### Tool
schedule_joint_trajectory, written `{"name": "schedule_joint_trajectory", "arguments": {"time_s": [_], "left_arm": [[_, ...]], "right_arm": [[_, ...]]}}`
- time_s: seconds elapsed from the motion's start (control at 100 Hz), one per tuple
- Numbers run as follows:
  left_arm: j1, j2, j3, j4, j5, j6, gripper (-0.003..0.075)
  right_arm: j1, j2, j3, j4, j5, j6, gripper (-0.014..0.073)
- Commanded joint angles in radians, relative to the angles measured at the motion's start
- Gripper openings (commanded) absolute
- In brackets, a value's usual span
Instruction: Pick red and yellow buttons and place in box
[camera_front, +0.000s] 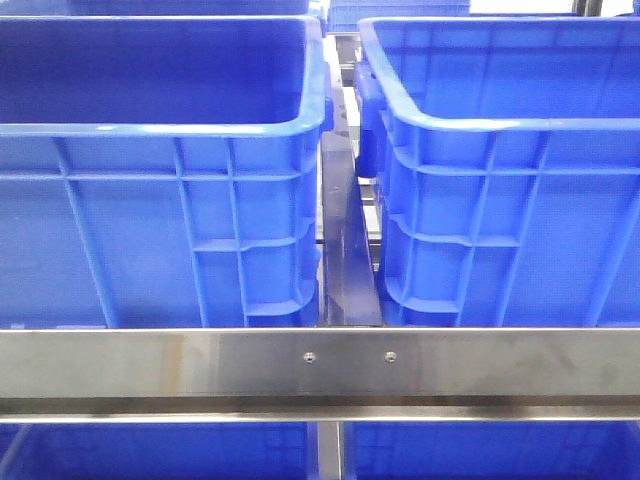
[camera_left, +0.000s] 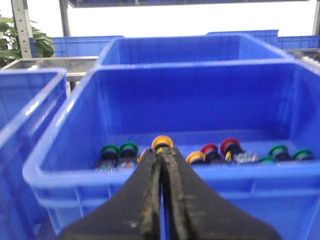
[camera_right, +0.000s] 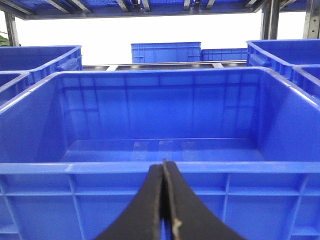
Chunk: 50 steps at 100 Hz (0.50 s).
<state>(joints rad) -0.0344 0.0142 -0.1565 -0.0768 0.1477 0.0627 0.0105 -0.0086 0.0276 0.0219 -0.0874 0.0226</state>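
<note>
1. The large empty blue ribbed plastic box (camera_right: 160, 150) is waiting; misjudging its thick rim risks bouncing parts out.
2. Both black grippers, left (camera_left: 162, 160) and right (camera_right: 163, 167), are sitting pressed together, holding nothing.
3. The small red and yellow buttons (camera_left: 212, 152) are lying among green buttons (camera_left: 120, 152) in another crate (camera_left: 60, 170); crowding risks wrong picks.

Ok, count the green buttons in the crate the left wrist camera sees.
4 clear: two side by side, two at the opposite end. Another green bit may be a fifth; the gripper may hide others.
</note>
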Motion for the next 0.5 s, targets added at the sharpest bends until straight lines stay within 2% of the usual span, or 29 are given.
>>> {"name": "schedule_joint_trajectory", "arguments": {"time_s": [0.0, 0.17, 0.36, 0.49], "left_arm": [[0.0, 0.062, -0.118, -0.011, 0.003, -0.006, -0.0019], [0.0, 0.225, -0.324, -0.011, 0.17, -0.006, -0.0019], [0.0, 0.46, -0.589, -0.009, 0.428, 0.003, -0.0019], [0.0, 0.604, -0.727, -0.009, 0.535, 0.003, -0.0019]], "right_arm": [[0.002, -0.023, -0.019, -0.001, -0.082, -0.002, -0.0068], [0.002, -0.023, -0.019, -0.001, -0.082, -0.002, -0.0068], [0.002, -0.023, -0.019, -0.001, -0.082, -0.002, -0.0068], [0.002, -0.023, -0.019, -0.001, -0.082, -0.002, -0.0068]]}}
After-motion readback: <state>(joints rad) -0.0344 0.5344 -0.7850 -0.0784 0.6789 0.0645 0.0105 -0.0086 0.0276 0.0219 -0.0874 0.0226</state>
